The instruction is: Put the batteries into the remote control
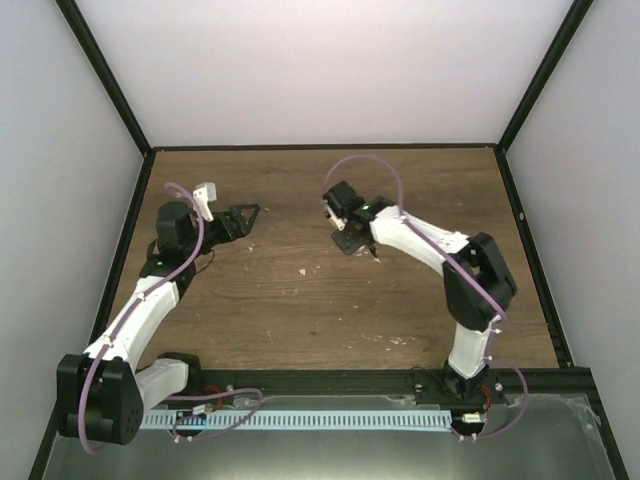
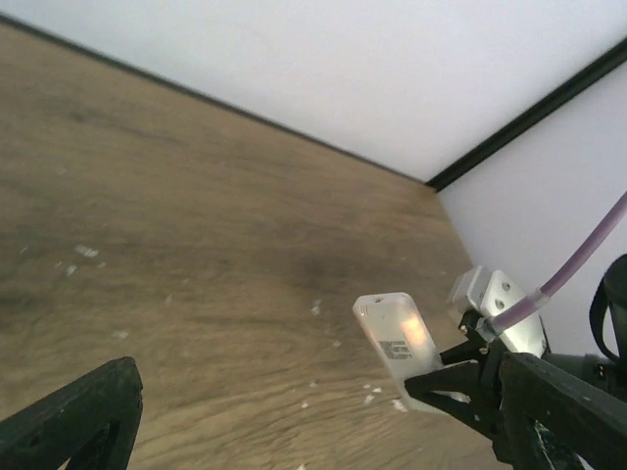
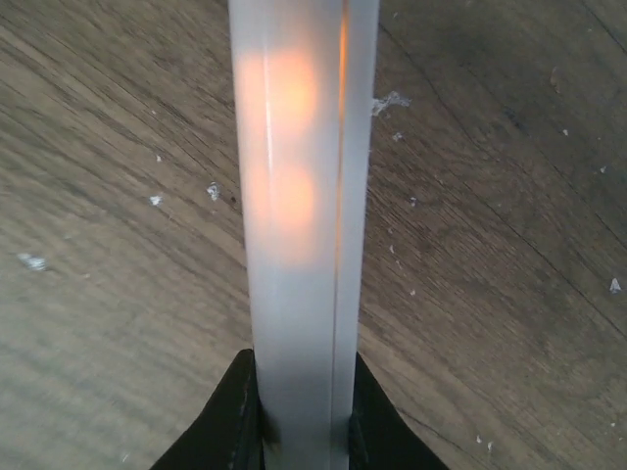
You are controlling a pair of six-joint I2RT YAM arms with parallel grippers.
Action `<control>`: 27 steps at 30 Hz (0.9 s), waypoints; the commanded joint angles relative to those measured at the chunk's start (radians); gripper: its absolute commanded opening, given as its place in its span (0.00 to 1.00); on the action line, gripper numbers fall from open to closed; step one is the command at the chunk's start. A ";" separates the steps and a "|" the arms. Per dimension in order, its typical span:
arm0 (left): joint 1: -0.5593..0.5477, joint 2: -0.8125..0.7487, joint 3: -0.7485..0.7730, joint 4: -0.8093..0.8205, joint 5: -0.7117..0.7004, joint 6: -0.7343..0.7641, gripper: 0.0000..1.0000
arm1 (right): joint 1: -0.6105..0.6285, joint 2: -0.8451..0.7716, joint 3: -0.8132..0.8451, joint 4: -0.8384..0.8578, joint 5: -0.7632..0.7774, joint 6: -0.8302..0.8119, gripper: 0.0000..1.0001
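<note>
The right gripper (image 3: 299, 401) pinched one end of the white remote control (image 3: 294, 196) tight between its two fingers. It held the remote up in the air over the brown table (image 3: 509, 245). An orange glow showed on the remote. The left gripper (image 1: 243, 217) was spread wide with nothing in it.

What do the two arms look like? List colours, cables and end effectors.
Left arm and right arm match: white link shells, bulky black joint housings, black bases. A lilac cable loops loosely along each. The left end effector and right end effector are black, with two angular fingers. No readable markings, no sleeves.
</note>
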State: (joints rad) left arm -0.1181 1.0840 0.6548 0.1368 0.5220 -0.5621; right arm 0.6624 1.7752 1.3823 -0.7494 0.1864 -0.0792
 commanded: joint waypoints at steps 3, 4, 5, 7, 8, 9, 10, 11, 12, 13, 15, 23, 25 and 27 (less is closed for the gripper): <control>-0.036 -0.002 0.068 -0.273 -0.181 0.073 1.00 | 0.136 0.158 0.077 0.040 0.277 -0.001 0.01; -0.037 -0.001 0.077 -0.297 -0.201 0.071 1.00 | 0.154 0.174 0.085 0.042 0.297 -0.001 0.01; -0.037 -0.002 0.083 -0.315 -0.223 0.068 1.00 | 0.171 0.190 0.092 0.043 0.312 -0.002 0.01; -0.039 -0.008 0.094 -0.357 -0.273 0.055 1.00 | 0.201 0.216 0.106 0.042 0.341 0.005 0.01; -0.040 -0.010 0.096 -0.368 -0.285 0.053 1.00 | 0.217 0.222 0.106 0.048 0.353 0.004 0.01; -0.040 -0.017 0.095 -0.373 -0.296 0.051 1.00 | 0.230 0.225 0.102 0.055 0.369 0.001 0.01; -0.040 -0.023 0.091 -0.372 -0.300 0.047 1.00 | 0.241 0.230 0.101 0.061 0.378 -0.004 0.01; -0.040 -0.026 0.087 -0.370 -0.304 0.045 1.00 | 0.251 0.236 0.100 0.065 0.388 -0.010 0.01; -0.040 -0.028 0.086 -0.375 -0.306 0.042 1.00 | 0.258 0.244 0.099 0.067 0.397 -0.013 0.01; -0.040 -0.027 0.086 -0.377 -0.306 0.041 1.00 | 0.266 0.252 0.097 0.066 0.402 -0.016 0.01; -0.040 -0.023 0.087 -0.387 -0.309 0.039 1.00 | 0.278 0.268 0.093 0.066 0.404 -0.019 0.05; -0.040 -0.011 0.085 -0.391 -0.310 0.033 1.00 | 0.294 0.290 0.077 0.060 0.350 -0.007 0.24; -0.039 -0.010 0.087 -0.394 -0.310 0.033 1.00 | 0.298 0.286 0.082 0.057 0.340 -0.008 0.29; -0.040 -0.012 0.089 -0.397 -0.312 0.033 1.00 | 0.303 0.274 0.083 0.057 0.319 -0.010 0.35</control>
State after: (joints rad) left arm -0.1524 1.0744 0.7235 -0.2493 0.2211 -0.5232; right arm 0.9474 2.0521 1.4395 -0.6941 0.5278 -0.0925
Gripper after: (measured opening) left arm 0.997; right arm 0.307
